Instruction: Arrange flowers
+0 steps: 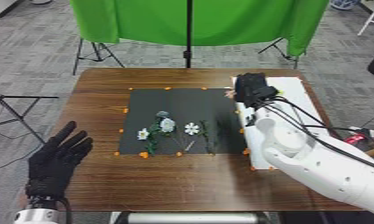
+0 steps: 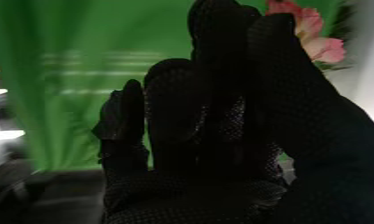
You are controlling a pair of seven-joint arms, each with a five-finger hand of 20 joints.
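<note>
Pink flowers (image 2: 326,49) are showing just left of the right hand (image 1: 251,89); whether it is gripping, I cannot tell.

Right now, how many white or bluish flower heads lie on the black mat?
4: a bluish one farthest back, a white one just in front, one at the left and one at the right. Others may hide among the greenery.

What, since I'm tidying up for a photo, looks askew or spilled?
The green cloth hangs unevenly, its hem dipping lowest near the right end. I see nothing spilled; the flowers lie loose on the dark mat.
</note>
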